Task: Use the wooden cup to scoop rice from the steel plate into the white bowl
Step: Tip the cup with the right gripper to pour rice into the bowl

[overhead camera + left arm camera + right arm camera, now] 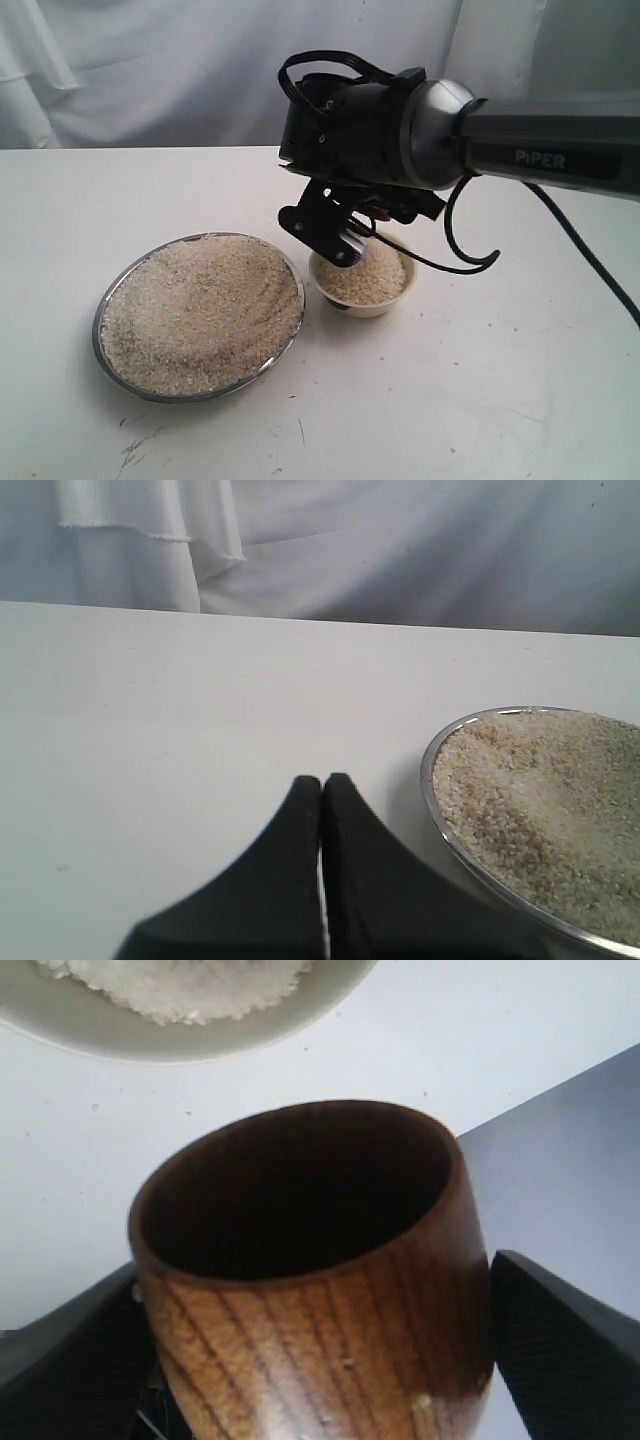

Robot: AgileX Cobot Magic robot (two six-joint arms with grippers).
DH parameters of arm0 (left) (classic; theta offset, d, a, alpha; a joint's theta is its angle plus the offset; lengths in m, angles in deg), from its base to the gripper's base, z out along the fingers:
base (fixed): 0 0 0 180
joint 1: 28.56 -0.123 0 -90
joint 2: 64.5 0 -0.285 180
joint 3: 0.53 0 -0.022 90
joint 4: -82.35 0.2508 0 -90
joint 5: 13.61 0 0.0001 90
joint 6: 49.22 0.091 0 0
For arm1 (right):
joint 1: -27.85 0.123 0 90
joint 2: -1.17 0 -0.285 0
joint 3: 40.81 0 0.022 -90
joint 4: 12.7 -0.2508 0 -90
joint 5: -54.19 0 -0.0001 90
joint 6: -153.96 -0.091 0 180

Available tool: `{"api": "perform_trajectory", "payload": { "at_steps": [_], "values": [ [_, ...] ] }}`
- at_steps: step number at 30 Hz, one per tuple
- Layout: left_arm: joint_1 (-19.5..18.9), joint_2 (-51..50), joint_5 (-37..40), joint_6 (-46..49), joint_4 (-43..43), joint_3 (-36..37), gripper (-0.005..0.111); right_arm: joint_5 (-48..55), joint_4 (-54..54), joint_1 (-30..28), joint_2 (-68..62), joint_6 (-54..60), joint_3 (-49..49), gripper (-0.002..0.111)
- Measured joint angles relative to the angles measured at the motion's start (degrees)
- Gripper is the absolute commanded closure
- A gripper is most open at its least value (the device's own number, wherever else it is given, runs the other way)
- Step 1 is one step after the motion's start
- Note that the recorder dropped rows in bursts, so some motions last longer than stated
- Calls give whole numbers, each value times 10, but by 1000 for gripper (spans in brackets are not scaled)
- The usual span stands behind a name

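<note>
Hovering over the white bowl (366, 308) at frame centre, the right gripper (335, 240) clamps the wooden cup (330, 1340); rice (368, 274) there is heaped near the rim, so another pour may spill onto the table (480, 380).

Left pincer (321, 782) closed, right pincer (318, 1350) gripping

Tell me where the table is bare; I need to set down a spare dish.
Bare table runs along the camera side of the steel plate and white bowl, and right of the bowl. Crowded: the thin gap between plate and bowl, with the right gripper holding the wooden cup over the bowl.
</note>
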Motion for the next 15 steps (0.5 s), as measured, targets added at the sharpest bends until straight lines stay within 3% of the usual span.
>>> {"api": "perform_trajectory", "payload": {
  "at_steps": [9, 15],
  "values": [
    [0, 0, 0, 0, 0, 0, 107, 1, 3, 4, 5, 8, 0, 108],
    [0, 0, 0, 0, 0, 0, 107, -13, -60, -2, 6, -32, 0, 108]
  ]
}}
